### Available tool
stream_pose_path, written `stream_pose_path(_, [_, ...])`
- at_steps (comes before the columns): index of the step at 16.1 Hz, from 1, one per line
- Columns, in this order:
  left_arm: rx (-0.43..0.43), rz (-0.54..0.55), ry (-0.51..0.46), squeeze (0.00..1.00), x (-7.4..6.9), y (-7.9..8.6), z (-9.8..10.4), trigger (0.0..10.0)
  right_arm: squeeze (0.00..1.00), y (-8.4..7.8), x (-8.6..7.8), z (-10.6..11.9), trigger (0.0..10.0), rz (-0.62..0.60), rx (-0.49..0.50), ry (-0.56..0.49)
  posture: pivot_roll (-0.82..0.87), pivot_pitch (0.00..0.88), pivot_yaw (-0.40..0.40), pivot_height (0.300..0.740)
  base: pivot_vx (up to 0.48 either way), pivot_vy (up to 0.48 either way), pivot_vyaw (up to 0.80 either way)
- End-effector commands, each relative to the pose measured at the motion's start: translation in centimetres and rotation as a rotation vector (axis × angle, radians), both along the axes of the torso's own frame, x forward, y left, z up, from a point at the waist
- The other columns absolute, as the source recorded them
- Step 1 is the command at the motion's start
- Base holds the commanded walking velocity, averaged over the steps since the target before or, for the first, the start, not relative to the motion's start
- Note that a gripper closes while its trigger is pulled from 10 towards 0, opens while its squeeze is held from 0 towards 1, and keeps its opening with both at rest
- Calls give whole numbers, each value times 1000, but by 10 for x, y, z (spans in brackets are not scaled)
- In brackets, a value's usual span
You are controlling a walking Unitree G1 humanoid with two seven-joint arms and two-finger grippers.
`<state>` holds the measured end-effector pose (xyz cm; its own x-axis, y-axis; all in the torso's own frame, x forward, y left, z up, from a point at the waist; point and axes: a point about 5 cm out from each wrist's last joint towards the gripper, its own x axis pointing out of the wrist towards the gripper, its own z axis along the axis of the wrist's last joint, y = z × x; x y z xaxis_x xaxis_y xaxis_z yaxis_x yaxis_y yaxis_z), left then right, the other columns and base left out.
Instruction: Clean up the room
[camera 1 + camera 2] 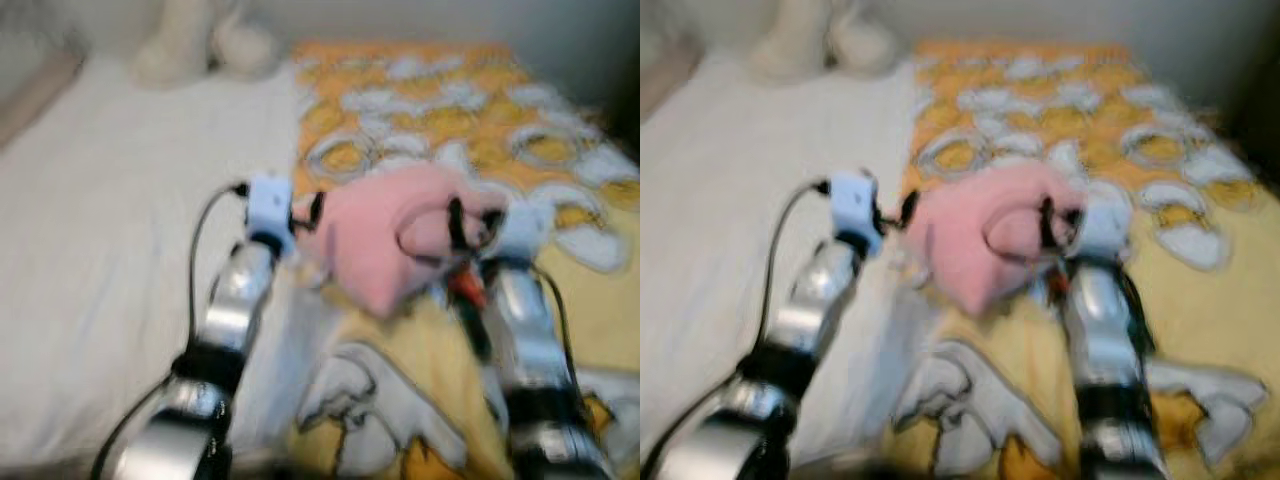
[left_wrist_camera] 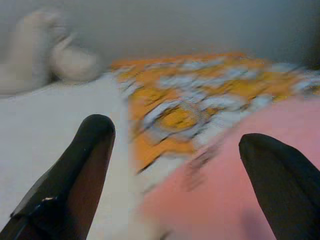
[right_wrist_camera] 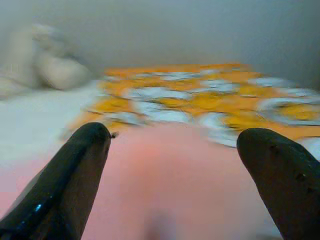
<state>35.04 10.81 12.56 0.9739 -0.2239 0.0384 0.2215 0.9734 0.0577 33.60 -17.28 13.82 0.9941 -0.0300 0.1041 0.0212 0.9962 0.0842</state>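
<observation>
Head views blurred. Bed with a white sheet point(image 1: 110, 260) on the robot's left side and a yellow-orange blanket point(image 1: 470, 130) with white patches covering the right side. A soft pink pillow lies on the bed right at the edge where blanket meets sheet, mostly on the blanket.

Both arms are stretched forward over the bed. The left gripper point(image 1: 305, 215) is at the left edge of the pink pillow; the right gripper point(image 1: 465, 225) is at the pillow's right side. The pillow sits between the two grippers.

Left wrist view: left gripper point(image 2: 195, 170) has its jaws wide apart, fingers point(image 2: 75, 170) dark and glossy, pink pillow point(image 2: 220, 190) below and between them, sheet point(image 2: 45, 120) under one finger, blanket point(image 2: 200, 100) beyond. Right wrist view: right gripper point(image 3: 172, 170) also has its jaws wide apart, the pink pillow point(image 3: 175, 185) filling the gap between the fingers point(image 3: 70, 175), blanket point(image 3: 210, 100) behind it. Cannot tell whether any finger actually presses the pillow.

At the head of the bed, on the sheet, a pale cream stuffed toy point(image 1: 205, 40) rests against a grey wall point(image 3: 200, 30); too blurred to say what shape it is.
</observation>
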Motion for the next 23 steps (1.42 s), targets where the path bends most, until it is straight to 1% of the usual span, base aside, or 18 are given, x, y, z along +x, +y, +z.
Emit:
stream_pose_path(1, [-4, -7, -8, 0, 0, -4, 2, 10000, 0, -2, 0, -4, 10000, 2, 43, 34, -74, 0, 45, 731, 0, 0, 0])
stream_pose_path(3, [0, -9, -10, 0, -1, -4, 3, 10000, 0, 1, 10, -5, 10000, -12, 134, 82, -61, 0, 44, 731, 0, 0, 0])
stream_pose_path(4, [5, -11, -15, 0, -2, -3, 4, 10000, 0, 2, 19, -14, 10000, -45, 194, 160, -49, 0, 48, 731, 0, 0, 0])
stream_pose_path(5, [6, -11, -18, 0, -2, -2, 5, 10000, 0, -1, 22, -21, 10000, -83, 215, 208, -46, 0, 48, 731, 0, 0, 0])
stream_pose_path(7, [14, -13, -23, 0, -4, 1, 6, 10000, 0, 1, 23, -29, 10000, -93, 229, 260, -22, 0, 48, 731, 0, 0, 0])
stream_pose_path(8, [23, -7, -25, 0, -5, 5, 8, 10000, 0, 8, 26, -48, 10000, -67, 287, 370, -9, 0, 61, 731, 0, 0, 0])
stream_pose_path(9, [30, -8, -23, 0, -5, 7, 9, 10000, 0, 15, 28, -53, 10000, -30, 316, 410, 1, 0, 65, 731, 0, 0, 0])
stream_pose_path(10, [45, -17, -22, 0, -7, 7, 9, 10000, 0, 26, 31, -53, 10000, 19, 257, 427, 22, 0, 67, 731, 0, 0, 0])
stream_pose_path(11, [51, -18, -27, 0, -7, 7, 11, 10000, 0, 34, 34, -49, 10000, 48, 222, 421, 34, 0, 64, 731, 0, 0, 0])
stream_pose_path(13, [57, -10, -37, 0, -8, 9, 14, 10000, 0, 44, 39, -40, 10000, 83, 170, 396, 47, 0, 52, 731, 0, 0, 0])
stream_pose_path(14, [56, 2, -39, 0, -9, 11, 14, 10000, 0, 51, 41, -39, 10000, 94, 180, 404, 44, 0, 41, 731, 0, 0, 0])
stream_pose_path(15, [56, 3, -33, 0, -10, 11, 13, 10000, 0, 52, 40, -42, 10000, 88, 195, 424, 49, 0, 38, 731, 0, 0, 0])
stream_pose_path(16, [55, 5, -29, 0, -12, 10, 13, 10000, 0, 56, 40, -44, 10000, 81, 247, 456, 65, 0, 32, 731, 0, 0, 0])
stream_pose_path(17, [55, 5, -29, 0, -13, 10, 12, 10000, 0, 57, 40, -45, 10000, 81, 264, 468, 70, 0, 31, 731, 0, 0, 0])
stream_pose_path(18, [59, 5, -29, 0, -15, 10, 13, 10000, 0, 57, 39, -47, 1608, 60, 286, 488, 76, 0, 28, 731, 0, 0, 0])
stream_pose_path(19, [62, 7, -27, 0, -15, 11, 13, 10000, 0, 55, 38, -50, 0, 31, 309, 513, 77, 0, 26, 731, 0, 0, 0])
stream_pose_path(21, [66, 15, -23, 0, -15, 14, 12, 10000, 0, 50, 35, -56, 0, -7, 311, 545, 80, 0, 20, 731, 0, 0, 0])
stream_pose_path(23, [68, 25, -22, 0, -15, 15, 13, 10000, 0, 47, 31, -64, 0, -21, 321, 579, 84, 0, 19, 731, 0, 0, 0])
